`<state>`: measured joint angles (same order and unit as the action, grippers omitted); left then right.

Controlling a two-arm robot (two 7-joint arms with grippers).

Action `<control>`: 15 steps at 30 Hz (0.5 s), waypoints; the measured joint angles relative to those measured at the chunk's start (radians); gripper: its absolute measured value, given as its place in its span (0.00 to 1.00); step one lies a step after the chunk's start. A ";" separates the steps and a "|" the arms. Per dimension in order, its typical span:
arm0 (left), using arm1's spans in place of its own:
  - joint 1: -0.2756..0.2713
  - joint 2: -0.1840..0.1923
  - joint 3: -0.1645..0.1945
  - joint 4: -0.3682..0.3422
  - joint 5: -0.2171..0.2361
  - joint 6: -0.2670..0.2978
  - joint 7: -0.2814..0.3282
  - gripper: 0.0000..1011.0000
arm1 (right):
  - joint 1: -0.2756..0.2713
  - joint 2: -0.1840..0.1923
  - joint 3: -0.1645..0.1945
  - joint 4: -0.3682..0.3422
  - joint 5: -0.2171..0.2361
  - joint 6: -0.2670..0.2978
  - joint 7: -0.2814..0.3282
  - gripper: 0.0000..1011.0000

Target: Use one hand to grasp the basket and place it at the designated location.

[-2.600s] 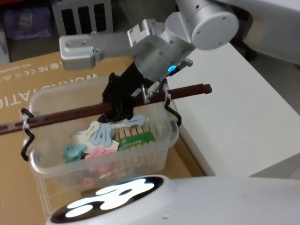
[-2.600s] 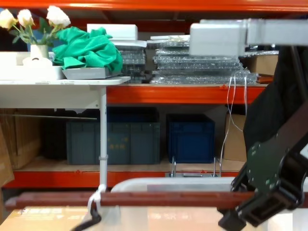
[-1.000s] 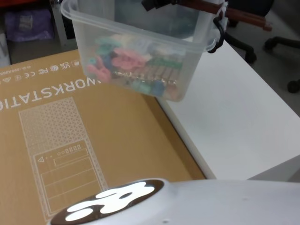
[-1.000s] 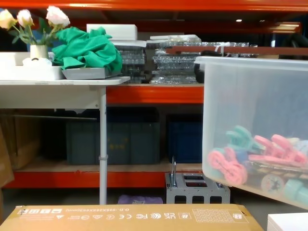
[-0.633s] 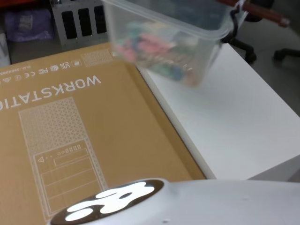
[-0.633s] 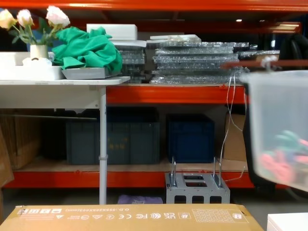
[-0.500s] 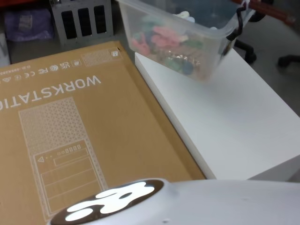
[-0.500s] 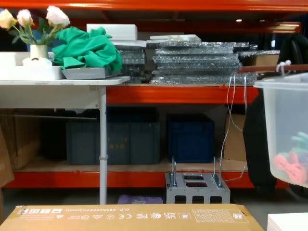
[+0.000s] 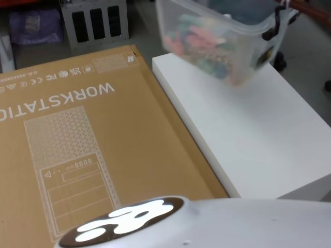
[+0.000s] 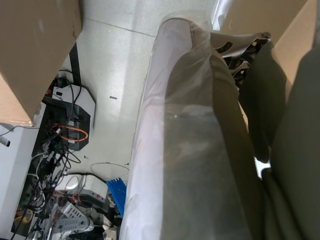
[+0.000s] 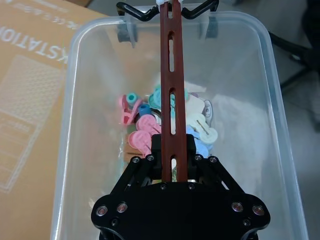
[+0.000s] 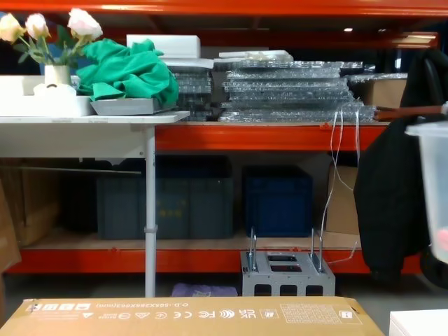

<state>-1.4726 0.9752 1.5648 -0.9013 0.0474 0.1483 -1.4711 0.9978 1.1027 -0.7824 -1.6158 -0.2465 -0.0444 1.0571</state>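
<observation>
My right arm's black bolted gripper (image 11: 175,165) clamps the dark red slotted handle (image 11: 172,95) of the translucent milky-white plastic basket (image 9: 217,39), hanging above the white table's (image 9: 269,150) far end, right of the brown cardboard box (image 9: 77,134).

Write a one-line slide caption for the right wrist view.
Right gripper shut on the reddish-brown handle bar of the basket, colourful clips inside.

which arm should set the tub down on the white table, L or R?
Right. The right pincer is clamped on the reddish-brown slotted handle bar of the translucent milky-white plastic tub, which hangs above the white table. The left arm holds nothing of it.
</observation>
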 joint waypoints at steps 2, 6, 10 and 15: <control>0.000 0.000 0.000 0.000 0.000 0.000 0.000 0.00 | -0.004 0.005 0.002 0.004 -0.014 0.033 0.008 0.24; 0.000 0.000 0.000 0.000 0.000 0.000 0.000 0.00 | -0.017 0.018 0.006 0.013 -0.027 0.081 0.017 0.24; 0.000 0.000 0.000 0.000 0.000 0.000 0.000 0.00 | -0.032 0.031 0.013 0.017 -0.037 0.116 0.019 0.24; 0.000 0.000 0.000 0.000 0.000 0.000 0.000 0.00 | -0.043 0.035 0.023 0.017 -0.044 0.131 0.020 0.24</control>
<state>-1.4726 0.9751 1.5648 -0.9016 0.0473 0.1483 -1.4711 0.9545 1.1375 -0.7589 -1.5984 -0.2908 0.0864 1.0770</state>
